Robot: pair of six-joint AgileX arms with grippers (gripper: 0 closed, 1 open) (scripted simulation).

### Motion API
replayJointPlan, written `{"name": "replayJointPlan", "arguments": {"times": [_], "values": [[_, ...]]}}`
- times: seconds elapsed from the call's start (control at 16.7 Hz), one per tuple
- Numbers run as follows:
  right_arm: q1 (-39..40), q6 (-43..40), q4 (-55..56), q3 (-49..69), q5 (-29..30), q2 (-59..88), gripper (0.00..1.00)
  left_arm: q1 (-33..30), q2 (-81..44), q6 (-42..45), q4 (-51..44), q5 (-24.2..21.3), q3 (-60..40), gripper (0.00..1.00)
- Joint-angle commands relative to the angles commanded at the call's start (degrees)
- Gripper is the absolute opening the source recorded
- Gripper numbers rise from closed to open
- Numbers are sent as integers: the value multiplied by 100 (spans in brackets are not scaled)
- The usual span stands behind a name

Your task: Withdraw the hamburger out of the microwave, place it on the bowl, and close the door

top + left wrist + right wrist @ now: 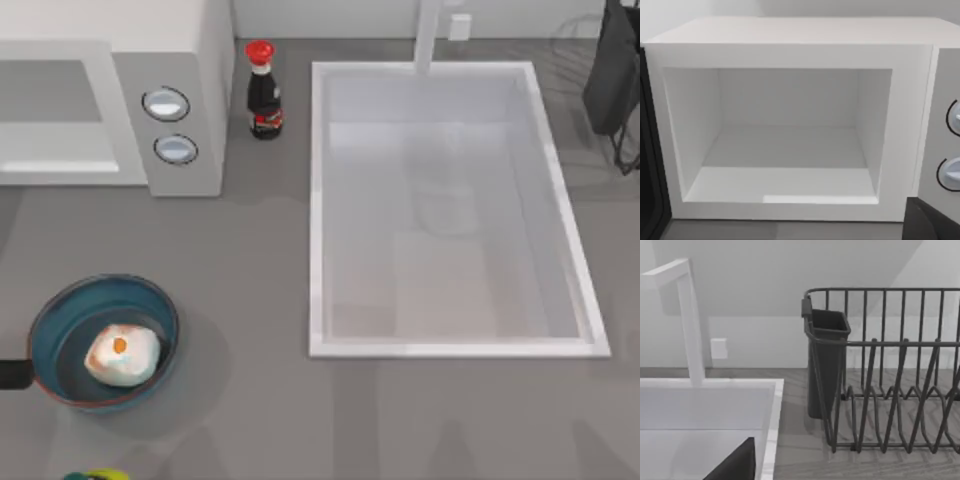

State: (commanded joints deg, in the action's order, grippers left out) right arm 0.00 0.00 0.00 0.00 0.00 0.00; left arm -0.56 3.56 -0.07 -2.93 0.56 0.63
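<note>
The hamburger (122,353), a pale lump with an orange spot, lies inside the blue bowl (60,310) at the table's front left. The microwave (205,60) stands at the back left, its two knobs facing the front. In the left wrist view its cavity (785,150) is open and empty. A dark strip (649,150) runs along one side of the opening; I cannot tell whether it is the door. One dark finger (932,220) of my left gripper shows in a corner, far from the middle, with nothing held. A finger (735,465) of my right gripper shows in front of the sink's right edge in the right wrist view.
A soy sauce bottle (263,90) stands just right of the microwave. The large white sink (315,200) with its tap (428,35) takes up the table's right half. A dark dish rack (890,370) stands at the back right. A black piece (10,373) touches the bowl's left rim.
</note>
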Motion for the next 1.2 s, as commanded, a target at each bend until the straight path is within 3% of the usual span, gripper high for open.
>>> {"name": "replayJointPlan", "arguments": {"times": [0.36, 0.84, 1.2], "values": [[0, 0, 0, 0, 0, 0, 100, 18, 61, -1, -62, -9, -16, 0], [0, 0, 0, 0, 0, 0, 100, 1298, 317, -8, -741, -1289, -441, 0], [0, 0, 0, 0, 0, 0, 100, 1401, 312, -5, -796, -1396, -479, 0]]}}
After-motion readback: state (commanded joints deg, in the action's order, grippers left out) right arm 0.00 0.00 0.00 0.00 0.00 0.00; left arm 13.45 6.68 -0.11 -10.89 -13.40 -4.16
